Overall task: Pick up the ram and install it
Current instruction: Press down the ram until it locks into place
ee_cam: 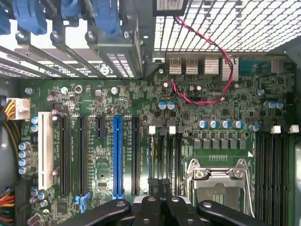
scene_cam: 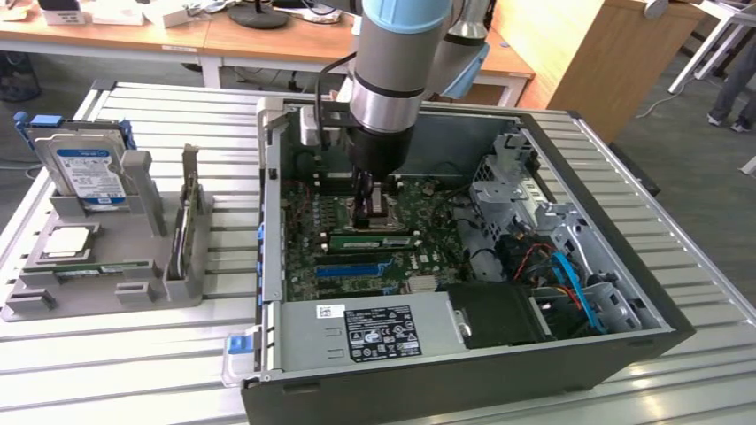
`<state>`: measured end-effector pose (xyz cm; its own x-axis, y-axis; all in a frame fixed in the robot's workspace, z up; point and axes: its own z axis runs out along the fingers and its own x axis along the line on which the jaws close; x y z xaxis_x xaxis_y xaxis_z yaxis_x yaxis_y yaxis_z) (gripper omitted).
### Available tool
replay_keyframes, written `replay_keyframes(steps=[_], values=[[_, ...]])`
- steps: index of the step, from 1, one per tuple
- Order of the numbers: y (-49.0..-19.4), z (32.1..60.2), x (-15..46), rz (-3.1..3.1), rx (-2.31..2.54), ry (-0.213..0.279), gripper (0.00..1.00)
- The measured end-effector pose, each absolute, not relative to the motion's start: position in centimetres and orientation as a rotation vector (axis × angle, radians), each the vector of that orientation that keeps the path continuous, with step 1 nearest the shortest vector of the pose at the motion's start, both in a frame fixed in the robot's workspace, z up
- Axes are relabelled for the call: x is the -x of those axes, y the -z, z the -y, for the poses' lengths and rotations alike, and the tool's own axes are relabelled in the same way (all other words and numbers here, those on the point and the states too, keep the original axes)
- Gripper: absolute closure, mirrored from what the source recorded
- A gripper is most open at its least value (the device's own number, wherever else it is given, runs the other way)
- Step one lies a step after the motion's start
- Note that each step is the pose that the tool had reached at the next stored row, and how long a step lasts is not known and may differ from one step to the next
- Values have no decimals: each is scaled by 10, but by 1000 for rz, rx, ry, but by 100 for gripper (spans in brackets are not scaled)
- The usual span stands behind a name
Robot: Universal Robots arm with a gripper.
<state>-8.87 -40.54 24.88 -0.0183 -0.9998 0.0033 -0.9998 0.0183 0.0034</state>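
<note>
Closed hand low over the motherboard; its fingertips hide whether a ram is gripped

A ribbed metal worktable stands before wooden desks — grey floor at the exterior view's right.

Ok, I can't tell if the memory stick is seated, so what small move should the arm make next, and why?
Probably a short, straight press down. The shut gripper sits right over the black slots beside the processor socket, and a green stick lies along them at its tip; whether it has clicked in isn't visible.
</note>
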Motion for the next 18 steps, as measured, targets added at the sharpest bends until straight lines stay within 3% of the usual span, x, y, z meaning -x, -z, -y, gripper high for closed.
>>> replay_keyframes(steps=[18], values=[[-248, 413, 89, 2238, -2198, 0, 89]])
